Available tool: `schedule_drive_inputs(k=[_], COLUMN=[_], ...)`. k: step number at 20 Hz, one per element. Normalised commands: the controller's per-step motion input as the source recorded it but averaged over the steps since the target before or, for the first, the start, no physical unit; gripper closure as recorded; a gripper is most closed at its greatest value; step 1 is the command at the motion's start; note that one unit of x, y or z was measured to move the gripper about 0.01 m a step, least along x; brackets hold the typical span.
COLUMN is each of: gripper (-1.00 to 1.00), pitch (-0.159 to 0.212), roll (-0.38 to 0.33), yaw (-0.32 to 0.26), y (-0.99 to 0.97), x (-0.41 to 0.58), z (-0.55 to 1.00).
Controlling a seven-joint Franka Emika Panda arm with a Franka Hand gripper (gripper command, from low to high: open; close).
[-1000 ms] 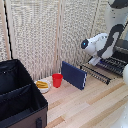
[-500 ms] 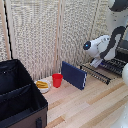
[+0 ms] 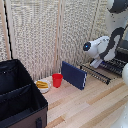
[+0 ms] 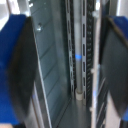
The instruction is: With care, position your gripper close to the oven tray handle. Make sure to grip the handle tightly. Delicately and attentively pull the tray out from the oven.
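Not much going on between frames, honestly. The white arm [image 3: 102, 47] sits at the exterior view's right, hunched over the tray [image 3: 100, 73], and compared with half a second ago it looks about the same, maybe nudged a hair. Everything else on the table hasn't budged at all.

The tray is the dark wire rack on the right side, lying flat and sticking out toward the middle of the wooden table [image 3: 90, 107], with the oven tray handle [image 3: 95, 76] as the thin dark bar along its front edge. The oven itself is mostly cut off at the right edge, so I can't say much about it.

The gripper [image 4: 64, 65] is small and hard to make out below the arm body in the exterior view, so the wrist view is the better help. There, the two blue fingers [image 4: 12, 70] stand well apart on either side of the picture, spread wide with nothing pinched between them. Between them I see blurry dark bars and silvery metal surfaces running lengthwise, very close up. Whether the tips touch the handle, I can't tell.

Other stuff: an upright navy-blue slab [image 3: 74, 75] just beside the tray's front end, a red cup [image 3: 57, 80] near it, a small plate with something yellow [image 3: 42, 86], and a big black fabric case [image 3: 20, 100] at the exterior view's left.
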Motion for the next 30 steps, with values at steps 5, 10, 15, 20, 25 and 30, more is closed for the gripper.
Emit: schedule_drive_inputs(k=[5, 10, 15, 20, 25, 30], gripper=[1.00, 1.00, 1.00, 1.00, 1.00, -1.00], pitch=[0.016, 0.001, 0.000, -0.003, -0.009, 0.025], roll=[0.157, 0.089, 0.008, 0.000, 0.000, 0.000], yaw=[0.052, 0.005, 0.000, 0.000, 0.000, 0.003], y=[-0.06, 0.19, 0.90, 0.96, 0.92, 0.21], x=[0.000, 0.009, 0.006, 0.103, 0.161, 0.225], z=[0.06, 0.04, 0.08, 0.04, 0.00, 0.07])
